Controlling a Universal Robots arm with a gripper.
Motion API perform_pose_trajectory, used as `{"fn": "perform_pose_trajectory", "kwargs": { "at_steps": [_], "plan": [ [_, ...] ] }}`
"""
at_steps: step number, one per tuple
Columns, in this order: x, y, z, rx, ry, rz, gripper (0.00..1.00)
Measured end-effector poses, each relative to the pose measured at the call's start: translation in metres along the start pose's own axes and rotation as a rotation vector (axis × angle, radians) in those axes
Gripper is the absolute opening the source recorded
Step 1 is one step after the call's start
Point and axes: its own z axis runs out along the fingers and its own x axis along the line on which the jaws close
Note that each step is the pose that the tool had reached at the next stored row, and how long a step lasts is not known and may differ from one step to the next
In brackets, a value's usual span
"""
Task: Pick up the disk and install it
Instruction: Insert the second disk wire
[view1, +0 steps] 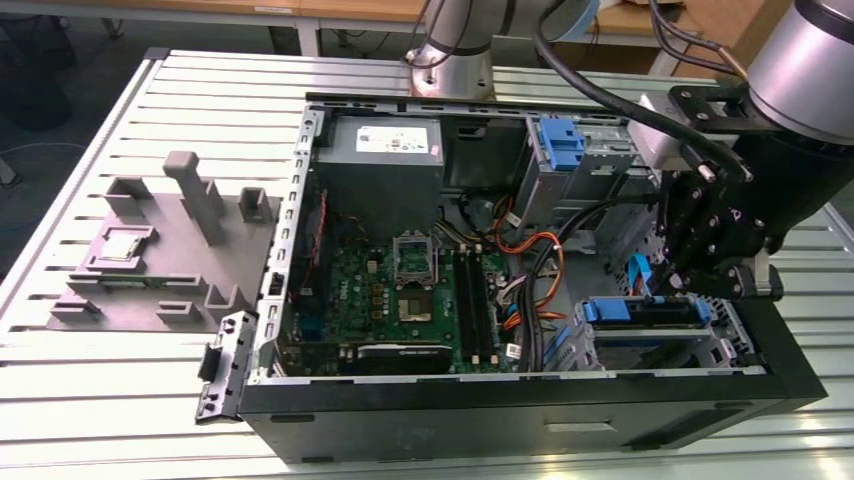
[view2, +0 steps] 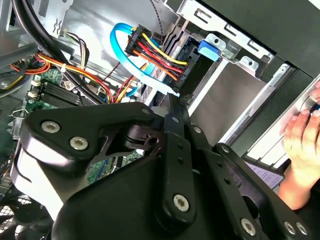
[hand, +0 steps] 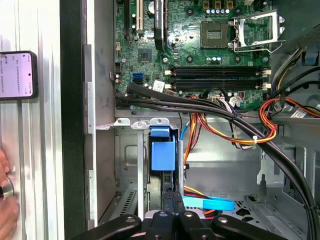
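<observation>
On the exterior view's left I see a grey fixture block (view1: 158, 250) on the slatted metal table (view1: 80, 380), beside the open computer case (view1: 534, 400). Moving toward the middle, the green motherboard (view1: 400, 295) lies on the case floor, with the silver power-supply box (view1: 384, 150) above it at the far wall and a spread of orange, red and black cables (view1: 534, 265) just past it. Further to the exterior view's right, a blue bracket (view1: 561, 145) sits in the upper drive cage, and my gripper (view1: 707, 285) hangs over the lower bay. There the disk (view1: 641, 312), showing its blue rail and tab, sits in the bay in the case's near corner on that side, right under the gripper. In the first wrist view the fingers (hand: 172, 202) appear pressed together, tips short of the blue tab of the disk (hand: 163, 152), which stands in its slot; I cannot tell whether they touch it. In that view a phone (hand: 17, 75) lies on the table outside the case, and a person's hand (hand: 7, 210) rests near it.
</observation>
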Motion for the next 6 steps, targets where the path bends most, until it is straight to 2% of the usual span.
{"fn": "perform_pose_trajectory", "kwargs": {
  "at_steps": [6],
  "plan": [
    [0.0, 0.0, 0.0, -0.0002, 0.0, 0.0, 0.1]
  ]
}}
